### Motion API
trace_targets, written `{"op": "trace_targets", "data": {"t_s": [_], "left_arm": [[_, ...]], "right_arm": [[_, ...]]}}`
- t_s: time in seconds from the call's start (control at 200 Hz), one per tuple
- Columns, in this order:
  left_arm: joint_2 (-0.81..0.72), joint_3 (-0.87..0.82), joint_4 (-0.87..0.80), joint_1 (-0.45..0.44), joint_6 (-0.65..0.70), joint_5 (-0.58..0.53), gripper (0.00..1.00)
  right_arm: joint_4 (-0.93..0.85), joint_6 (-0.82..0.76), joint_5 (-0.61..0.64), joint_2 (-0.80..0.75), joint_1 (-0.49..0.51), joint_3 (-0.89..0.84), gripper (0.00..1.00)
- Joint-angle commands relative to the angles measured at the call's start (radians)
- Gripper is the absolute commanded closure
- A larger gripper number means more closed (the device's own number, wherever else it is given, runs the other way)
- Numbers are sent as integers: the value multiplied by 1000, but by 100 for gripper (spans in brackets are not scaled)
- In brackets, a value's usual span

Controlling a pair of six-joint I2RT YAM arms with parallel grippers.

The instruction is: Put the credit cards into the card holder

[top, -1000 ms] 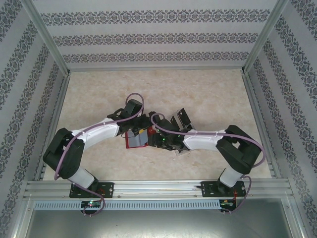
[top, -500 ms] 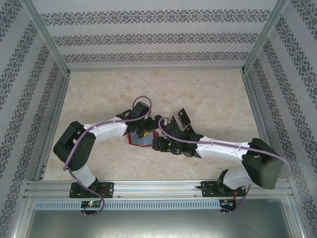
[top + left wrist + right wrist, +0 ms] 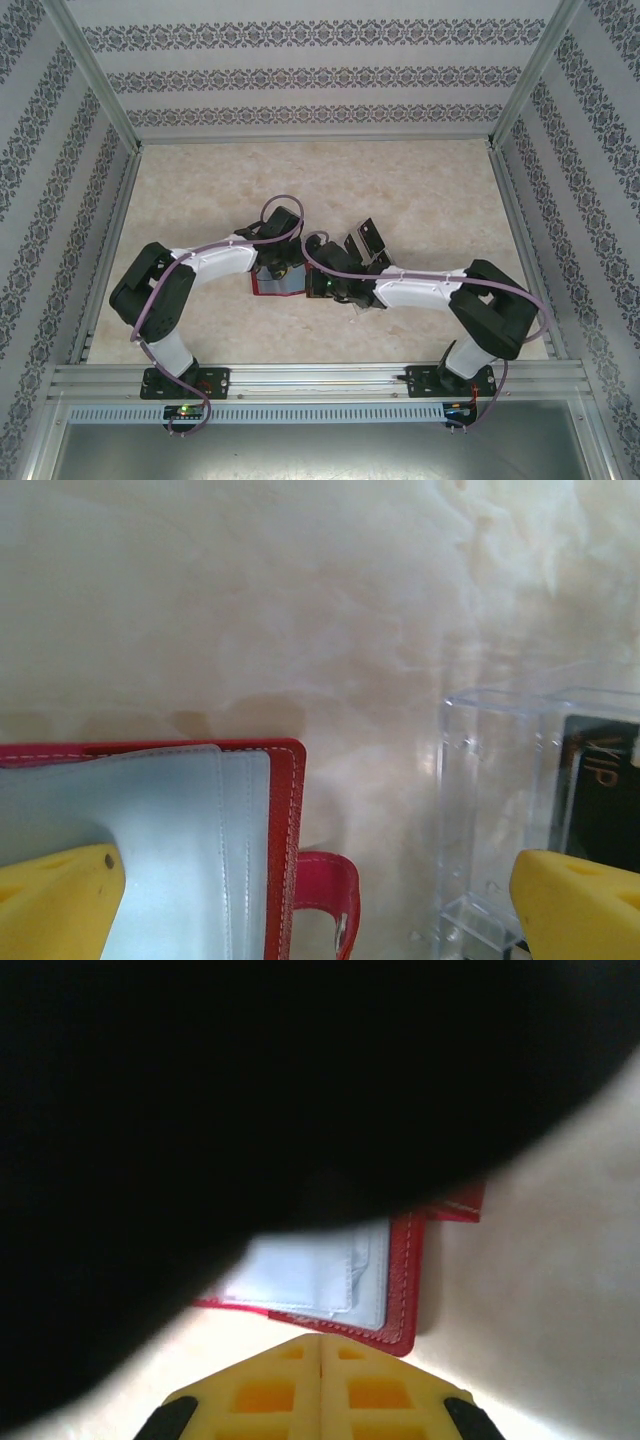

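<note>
The card holder (image 3: 272, 287) lies open in the middle of the table, red with pale grey pockets (image 3: 190, 850) and a snap tab (image 3: 328, 890). My left gripper (image 3: 315, 872) hangs over it, open wide; one yellow finger (image 3: 55, 905) overlaps the pockets and the other (image 3: 580, 905) is by the clear tray. My right gripper (image 3: 320, 1345) is shut with nothing showing between its fingers, its tip at the near edge of the card holder (image 3: 400, 1300). A dark credit card (image 3: 605, 800) marked VIP stands in the tray. From above, dark credit cards (image 3: 370, 238) show right of the grippers.
The clear plastic tray (image 3: 490, 810) stands just right of the card holder. The left arm's dark body (image 3: 250, 1090) blocks the upper part of the right wrist view. Metal rails (image 3: 320, 378) and patterned walls (image 3: 320, 75) bound the marbled table (image 3: 420, 180).
My right gripper has closed from partly open to shut. The right arm stayed close to the card holder. The left arm moved down a little and stayed open.
</note>
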Motion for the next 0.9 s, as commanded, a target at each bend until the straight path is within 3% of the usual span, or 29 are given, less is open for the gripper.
{"op": "trace_targets", "data": {"t_s": [0.0, 0.46, 0.894], "left_arm": [[-53, 52, 39, -10, 6, 66, 0], [-62, 78, 79, 7, 2, 123, 0], [-125, 200, -47, 69, 25, -7, 0]], "right_arm": [[66, -45, -70, 94, -2, 53, 97], [61, -52, -85, 86, 21, 74, 99], [43, -20, -5, -117, 47, -24, 98]]}}
